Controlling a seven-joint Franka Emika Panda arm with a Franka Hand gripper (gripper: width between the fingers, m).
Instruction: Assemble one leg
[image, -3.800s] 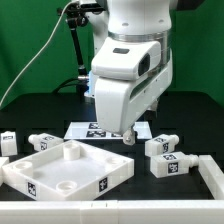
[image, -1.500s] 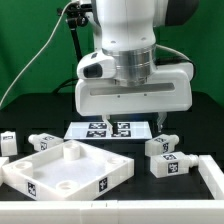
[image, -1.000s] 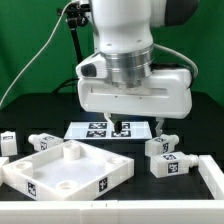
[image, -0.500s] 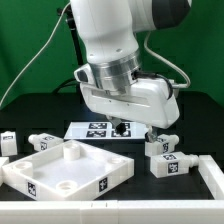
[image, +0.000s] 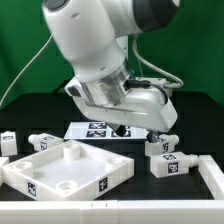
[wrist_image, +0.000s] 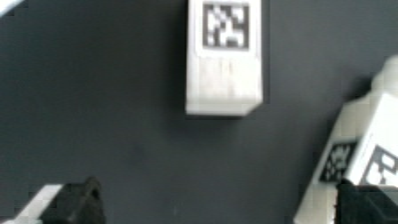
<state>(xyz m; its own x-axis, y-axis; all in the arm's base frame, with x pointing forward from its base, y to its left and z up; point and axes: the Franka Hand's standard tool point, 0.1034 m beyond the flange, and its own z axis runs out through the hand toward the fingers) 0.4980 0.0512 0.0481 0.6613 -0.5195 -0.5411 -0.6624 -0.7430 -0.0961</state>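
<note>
White plastic covers most of what is seen, and little of it has been disturbed. The leg is found lying on the black table at the exterior view's right, just where it lay a second ago. A second leg is set just beside it, nearer the camera. A third leg is seen at the exterior view's left, and the square panel with its round recesses is unmoved in front.

What has changed is the arm. A second and a half ago it was held upright and square-on. Now its upper links are leaned toward the exterior view's left and the wrist is tilted. The tool is carried low by the right end of the marker board, near the leg but apart from it.

Both dark fingers are caught by the wrist view, set wide apart, so the gripper is seen to be fully open. Two legs are shown there on the table, clear of those fingers.
</note>
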